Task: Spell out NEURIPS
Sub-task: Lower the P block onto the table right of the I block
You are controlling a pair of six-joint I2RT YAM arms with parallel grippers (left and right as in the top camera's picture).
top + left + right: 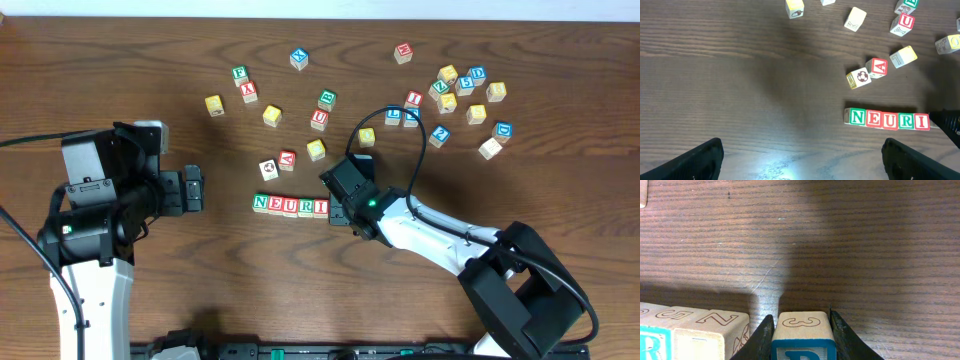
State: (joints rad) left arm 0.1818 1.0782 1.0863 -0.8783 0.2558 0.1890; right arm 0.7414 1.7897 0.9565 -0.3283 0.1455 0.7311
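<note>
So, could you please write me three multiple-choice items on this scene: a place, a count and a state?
1. Where do the right jaws stand? A. at the row's right end B. at its left end C. far from it
2. How many cubes make up the row? A. three B. five C. seven
3. The right jaws are: A. wide open B. shut on a cube C. shut on nothing
Key: 1 A, the overhead view shows them there; 2 B, it reads NEURI; 3 B, a cube sits between them in the wrist view.
</note>
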